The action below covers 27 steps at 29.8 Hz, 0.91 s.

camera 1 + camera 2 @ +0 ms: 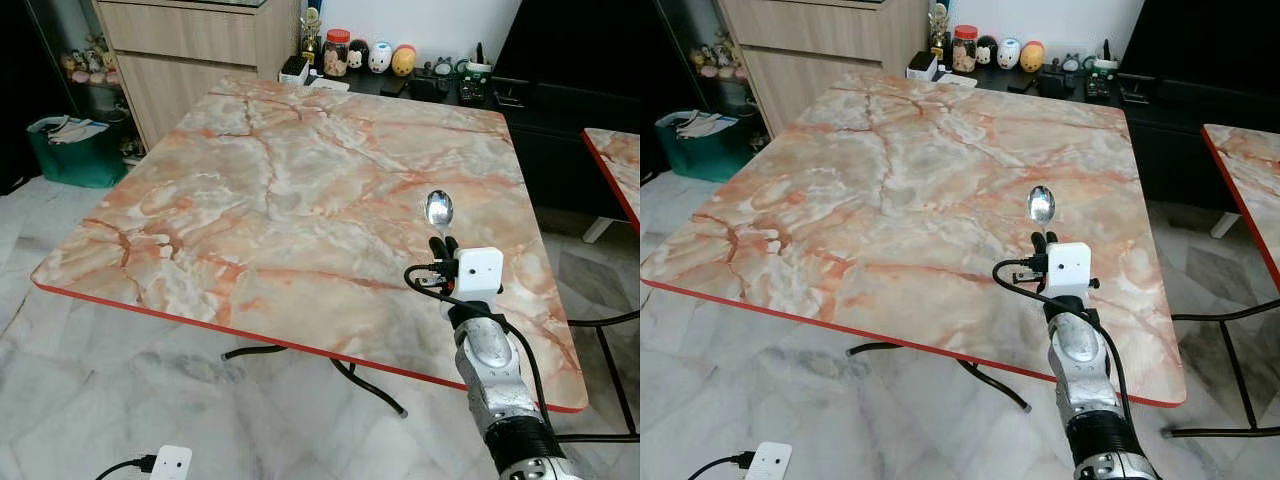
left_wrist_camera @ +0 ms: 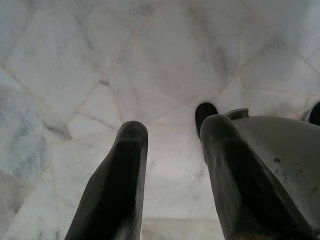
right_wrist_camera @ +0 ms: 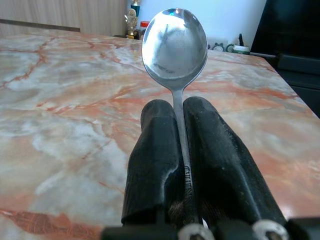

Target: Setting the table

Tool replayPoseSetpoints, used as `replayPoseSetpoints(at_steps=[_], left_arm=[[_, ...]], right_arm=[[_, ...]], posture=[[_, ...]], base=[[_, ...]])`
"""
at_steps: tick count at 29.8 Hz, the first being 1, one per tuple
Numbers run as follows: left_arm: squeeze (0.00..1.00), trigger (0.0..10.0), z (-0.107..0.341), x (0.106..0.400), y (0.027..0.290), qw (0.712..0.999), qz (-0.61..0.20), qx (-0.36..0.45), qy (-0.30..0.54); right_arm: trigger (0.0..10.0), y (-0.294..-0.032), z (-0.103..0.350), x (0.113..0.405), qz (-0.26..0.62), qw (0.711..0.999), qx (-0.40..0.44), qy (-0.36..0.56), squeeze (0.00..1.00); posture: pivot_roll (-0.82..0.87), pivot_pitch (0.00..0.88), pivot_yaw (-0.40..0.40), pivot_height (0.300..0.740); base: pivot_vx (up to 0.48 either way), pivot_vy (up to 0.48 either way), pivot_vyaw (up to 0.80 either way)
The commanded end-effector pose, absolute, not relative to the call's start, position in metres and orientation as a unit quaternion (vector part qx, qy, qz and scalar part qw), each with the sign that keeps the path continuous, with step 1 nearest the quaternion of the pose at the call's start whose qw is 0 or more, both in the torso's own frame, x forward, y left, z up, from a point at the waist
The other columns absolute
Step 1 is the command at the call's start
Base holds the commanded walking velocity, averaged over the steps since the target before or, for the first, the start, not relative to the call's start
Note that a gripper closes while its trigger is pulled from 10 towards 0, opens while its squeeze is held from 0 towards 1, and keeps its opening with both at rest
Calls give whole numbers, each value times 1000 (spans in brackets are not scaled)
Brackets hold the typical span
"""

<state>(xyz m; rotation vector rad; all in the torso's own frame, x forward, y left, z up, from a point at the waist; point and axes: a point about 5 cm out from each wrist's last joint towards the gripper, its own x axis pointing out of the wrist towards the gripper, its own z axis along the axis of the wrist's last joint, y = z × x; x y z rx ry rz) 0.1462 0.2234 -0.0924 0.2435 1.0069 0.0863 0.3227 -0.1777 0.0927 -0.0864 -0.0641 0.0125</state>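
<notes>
Orange-veined marble table (image 1: 300, 200), silver spoon (image 1: 438, 209)

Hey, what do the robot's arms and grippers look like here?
The right arm is silver metal with a black cuff, a white camera box and a looping black cable. Both the right gripper and left gripper have two long, ribbed black fingers.

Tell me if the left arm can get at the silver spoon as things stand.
Probably not. The left gripper hangs open over the pale floor, below the marble table, while the silver spoon sits clamped in the right gripper above the tabletop.
</notes>
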Motion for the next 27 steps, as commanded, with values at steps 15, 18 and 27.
replayPoseSetpoints(at_steps=[15, 18, 27], left_arm=[[0, 10000, -94, 148, 214, 869, 32, 121, 479], [0, 10000, -94, 146, 215, 867, 32, 123, 481], [0, 10000, -95, 142, 217, 864, 33, 124, 486]], right_arm=[[10000, -171, 123, 332, 10, 995, -25, -98, 0], [10000, -169, 129, 334, 13, 994, -24, -106, 0], [10000, -166, 135, 336, 22, 993, -4, -117, 0]], posture=[[21, 0, -60, 740], [21, 0, -60, 740], [20, 0, -61, 740]], base=[[0, -258, -260], [0, -349, 0], [0, -372, -251]])
